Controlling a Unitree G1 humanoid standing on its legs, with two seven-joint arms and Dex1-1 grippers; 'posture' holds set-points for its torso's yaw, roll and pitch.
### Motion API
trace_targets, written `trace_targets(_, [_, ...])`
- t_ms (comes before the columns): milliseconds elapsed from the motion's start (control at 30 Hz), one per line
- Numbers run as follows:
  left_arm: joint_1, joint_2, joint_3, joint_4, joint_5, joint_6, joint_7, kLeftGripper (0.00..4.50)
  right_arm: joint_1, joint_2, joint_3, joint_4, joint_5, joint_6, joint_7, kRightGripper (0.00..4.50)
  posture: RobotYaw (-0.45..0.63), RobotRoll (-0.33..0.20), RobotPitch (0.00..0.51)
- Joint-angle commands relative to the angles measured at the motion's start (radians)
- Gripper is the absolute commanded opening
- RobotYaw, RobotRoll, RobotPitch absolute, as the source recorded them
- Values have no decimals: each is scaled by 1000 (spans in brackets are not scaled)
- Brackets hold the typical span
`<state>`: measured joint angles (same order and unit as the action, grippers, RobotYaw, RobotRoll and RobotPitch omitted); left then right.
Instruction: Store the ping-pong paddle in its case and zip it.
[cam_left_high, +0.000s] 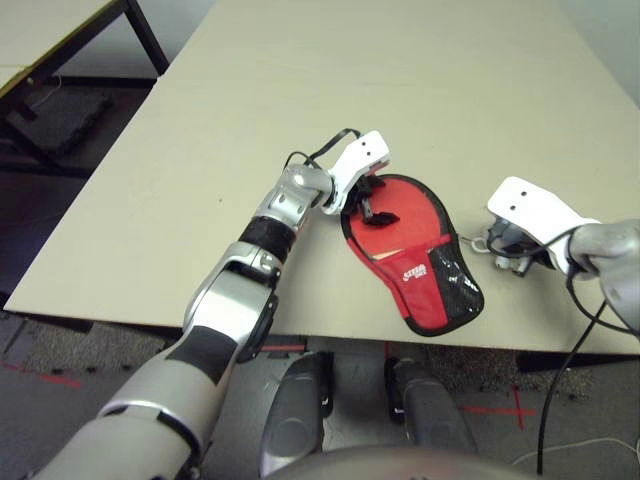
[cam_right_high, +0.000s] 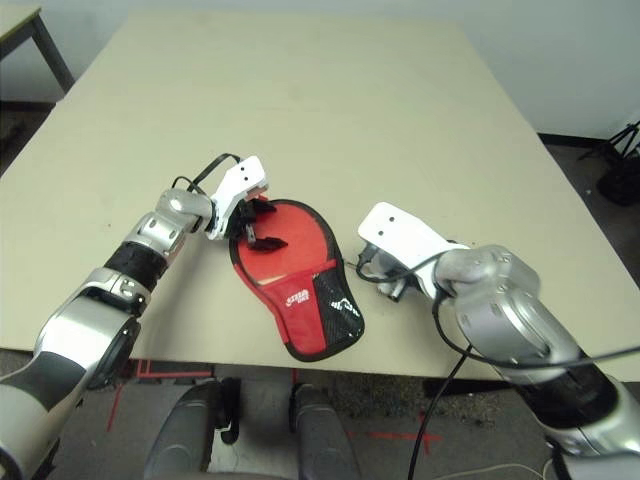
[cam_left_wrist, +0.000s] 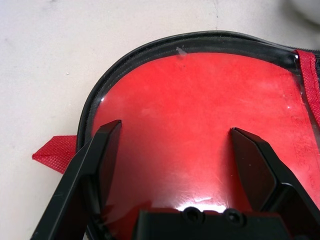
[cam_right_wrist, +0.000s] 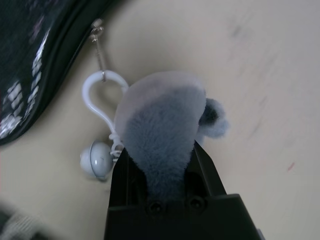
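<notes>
My left end effector (cam_left_wrist: 175, 165) sits right over the round end of the case (cam_left_high: 415, 255), fingers spread wide and holding nothing; through my left wrist camera I look straight down onto the glossy red face of the ping-pong paddle (cam_left_wrist: 200, 125), framed by the case's black piped rim, with one finger (cam_left_wrist: 102, 160) near the rim and the other further in over the rubber. So the paddle head already lies inside the case, directly under that end effector, and the case lies flat on the bench (cam_left_high: 300, 100) near its front edge. Its long axis runs from the round head beside my left end effector, diagonally toward me and to my right, ending in the black mesh handle end just beside my right arm. My right end effector (cam_right_wrist: 165, 165) hangs off the case's waist, nearly closed and pinching a soft grey plush charm (cam_right_wrist: 160, 125); a white loop (cam_right_wrist: 102, 95) and a short chain link the charm to a small metal tab at the case's dark edge, which I judge to be the zipper pull. That is the relation the next move turns on: the pull lies at the case's waist, on my right side, so the right arm is the one placed to draw it along the rim, while my left, already at the head, is nearer for pinning the case down.
</notes>
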<state>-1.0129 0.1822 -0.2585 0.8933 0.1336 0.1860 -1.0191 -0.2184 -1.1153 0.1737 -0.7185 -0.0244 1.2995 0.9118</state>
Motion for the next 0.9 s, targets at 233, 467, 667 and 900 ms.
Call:
trace_targets(233, [50,19,-58,99,58,12,15,4500,156,-66,-129,-151,126,161,-56,605,-159,0,215])
trace_targets(467, [46,16,-60,108,59,5,13,4500,166,-90,-150,-137,179,148,-101,605,-161,0,211])
trace_targets(667, [48,18,-60,104,60,2,11,4500,156,-109,-146,-124,236,157,-112,605,-154,0,203])
trace_targets(900, [85,63,-40,-26,25,12,-29,4500,-83,-94,-250,41,523,312,86,2872,-127,0,183])
